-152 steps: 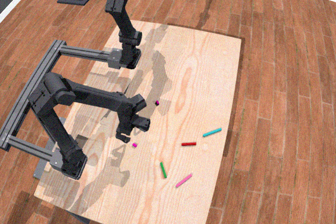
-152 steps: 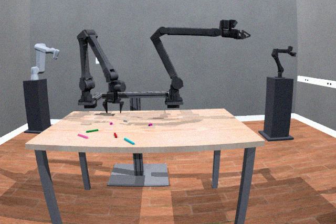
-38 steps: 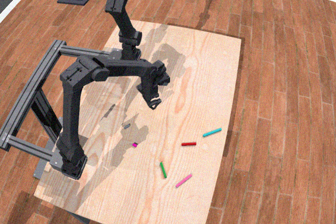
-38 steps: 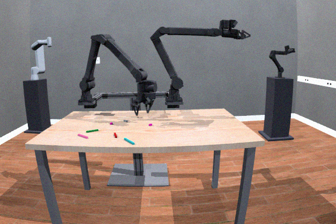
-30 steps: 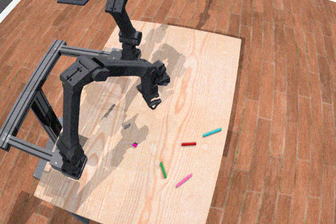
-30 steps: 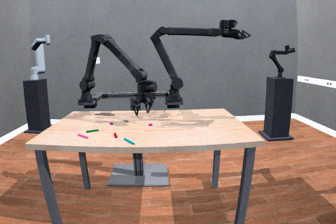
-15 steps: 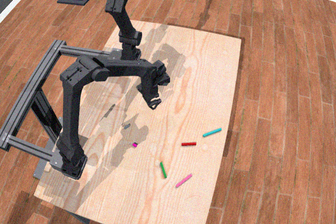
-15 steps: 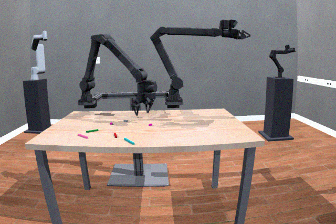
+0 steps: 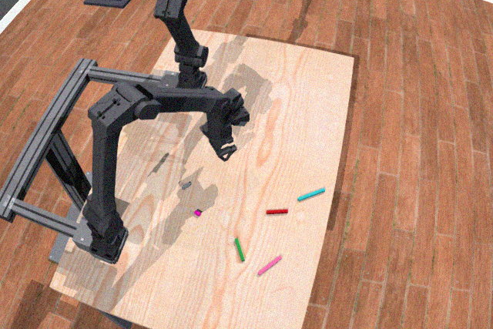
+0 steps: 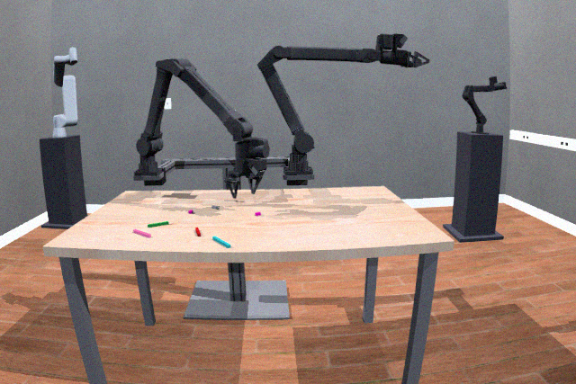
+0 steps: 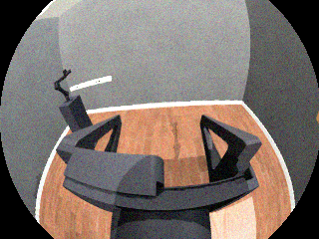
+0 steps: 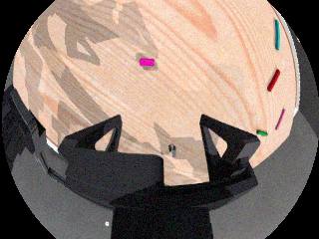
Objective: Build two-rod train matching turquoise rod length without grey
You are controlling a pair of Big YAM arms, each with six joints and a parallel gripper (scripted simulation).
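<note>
– Right gripper (image 9: 226, 152) (image 10: 244, 194) (image 12: 160, 118): spread wide above the table (image 9: 314, 118) (image 10: 325, 233) (image 12: 199, 85). And the turquoise rod (image 9: 311, 194) (image 10: 221, 241) (image 12: 277, 35)?
– In the exterior view, nearer and slightly left of the fingertips, lying flat, well apart from them.

Right gripper (image 9: 227, 154) (image 10: 243, 194) (image 12: 160, 119) open, pointing down; left gripper (image 10: 427, 60) (image 11: 160, 119) open, level.

Seven rods lie before you on the surface (image 9: 310, 118) (image 10: 325, 236) (image 12: 199, 95), operator: two magenta rods (image 9: 197, 213) (image 10: 257, 213) (image 12: 147, 62), one grey rod (image 9: 186, 184) (image 10: 215, 207) (image 12: 171, 149), one red rod (image 9: 276, 211) (image 10: 198, 231) (image 12: 273, 80), one green rod (image 9: 239, 250) (image 10: 157, 224) (image 12: 262, 132), one pink rod (image 9: 269, 265) (image 10: 141, 233) (image 12: 280, 119) and one turquoise rod (image 9: 311, 194) (image 10: 221, 241) (image 12: 277, 35).
</note>
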